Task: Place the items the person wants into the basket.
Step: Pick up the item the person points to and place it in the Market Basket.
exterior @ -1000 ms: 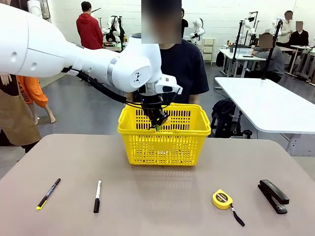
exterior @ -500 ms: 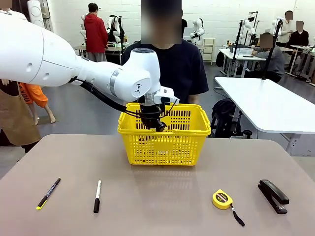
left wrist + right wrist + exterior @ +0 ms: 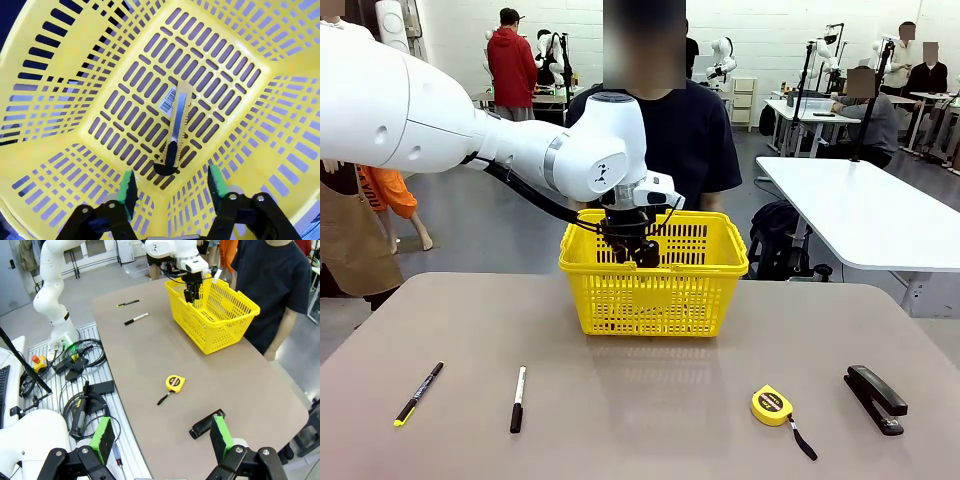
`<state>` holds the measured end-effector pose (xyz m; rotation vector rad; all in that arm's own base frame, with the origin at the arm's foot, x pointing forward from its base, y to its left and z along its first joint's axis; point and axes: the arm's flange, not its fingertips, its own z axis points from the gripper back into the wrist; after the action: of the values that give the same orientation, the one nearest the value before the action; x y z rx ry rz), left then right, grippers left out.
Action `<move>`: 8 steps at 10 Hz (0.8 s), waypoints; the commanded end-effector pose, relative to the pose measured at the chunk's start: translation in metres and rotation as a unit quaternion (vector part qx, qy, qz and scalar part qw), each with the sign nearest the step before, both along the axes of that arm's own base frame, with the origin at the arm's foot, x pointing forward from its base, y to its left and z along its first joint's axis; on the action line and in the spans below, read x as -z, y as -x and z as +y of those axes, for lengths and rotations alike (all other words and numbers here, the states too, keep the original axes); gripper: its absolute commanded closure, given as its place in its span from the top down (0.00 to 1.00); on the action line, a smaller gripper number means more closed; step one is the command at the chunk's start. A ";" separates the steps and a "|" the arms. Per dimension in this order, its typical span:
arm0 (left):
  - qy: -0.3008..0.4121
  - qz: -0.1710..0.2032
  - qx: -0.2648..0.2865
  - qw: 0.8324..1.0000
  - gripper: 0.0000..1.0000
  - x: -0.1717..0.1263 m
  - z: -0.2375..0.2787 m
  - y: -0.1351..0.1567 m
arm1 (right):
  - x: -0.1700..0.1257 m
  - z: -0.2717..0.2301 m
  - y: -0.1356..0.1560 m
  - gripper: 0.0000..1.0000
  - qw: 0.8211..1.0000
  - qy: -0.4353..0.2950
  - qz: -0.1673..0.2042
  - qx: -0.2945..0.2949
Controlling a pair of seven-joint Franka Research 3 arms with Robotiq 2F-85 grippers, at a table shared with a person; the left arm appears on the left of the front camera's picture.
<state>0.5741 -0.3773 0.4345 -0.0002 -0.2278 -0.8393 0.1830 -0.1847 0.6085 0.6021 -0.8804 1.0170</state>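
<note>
Matte grey-brown tabletop (image 3: 650,420) in front. Smooth grey floor (image 3: 500,225) behind it, white back wall (image 3: 780,30). White rectangular side table (image 3: 865,215) at right, black bag (image 3: 772,235) on the floor beside it. More white desks (image 3: 810,104) far right, white drawer unit (image 3: 744,98) by the wall. Even indoor light.
</note>
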 end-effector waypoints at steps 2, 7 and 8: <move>-0.008 0.005 0.007 1.000 1.00 -0.003 0.001 -0.003 | -0.004 0.000 -0.001 1.00 1.000 -0.008 -0.008 -0.007; 0.010 0.011 -0.048 0.999 1.00 -0.080 0.006 0.022 | -0.004 0.000 -0.001 1.00 1.000 -0.008 -0.008 -0.007; 0.013 0.017 -0.056 0.998 1.00 -0.114 0.008 0.043 | -0.004 0.000 -0.001 1.00 1.000 -0.008 -0.008 -0.007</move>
<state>0.5531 -0.3735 0.5203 -0.0120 -0.2205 -0.7607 0.1833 -0.1847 0.6083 0.6020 -0.8795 1.0180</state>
